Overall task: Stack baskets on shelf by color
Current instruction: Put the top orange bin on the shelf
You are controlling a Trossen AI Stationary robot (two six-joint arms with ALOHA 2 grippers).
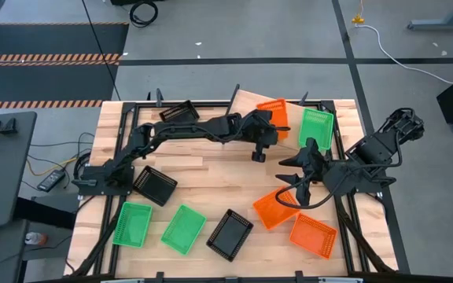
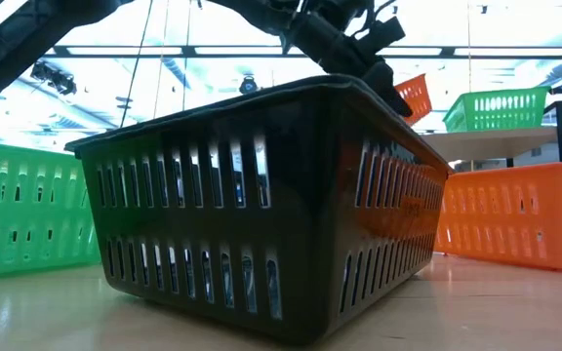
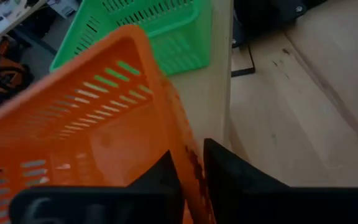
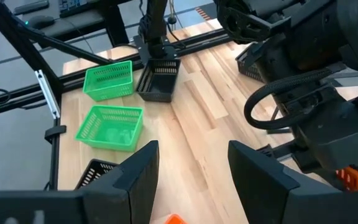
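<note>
My left gripper [image 1: 267, 132] reaches over the shelf [image 1: 246, 101] at the table's far side and is shut on an orange basket [image 1: 274, 116], which shows tilted in the low view [image 2: 413, 97]. A green basket [image 1: 315, 128] stands on the shelf plank [image 3: 219, 81] right of it. My right gripper [image 1: 297, 171] hovers open over the table, just on the far side of two orange baskets [image 1: 272, 208] [image 1: 313, 234]. Two green baskets [image 1: 132, 224] [image 1: 184, 229] and three black ones [image 1: 230, 233] [image 1: 154, 185] [image 1: 179, 112] rest on the tabletop. My left gripper pinches the orange basket's side wall [image 3: 188, 158] near its rim, one finger [image 3: 160, 180] inside the basket and one [image 3: 229, 174] outside. The basket sits tilted over the shelf, beside the green basket [image 3: 154, 31]. Whether its bottom touches the plank I cannot tell.
In the low view, a black basket [image 2: 261, 195] fills the foreground, with a green one [image 2: 18, 210] to its left and an orange one [image 2: 515, 214] to its right. The right wrist view shows bare slatted tabletop [image 4: 197, 118] ahead of my right gripper [image 4: 191, 180].
</note>
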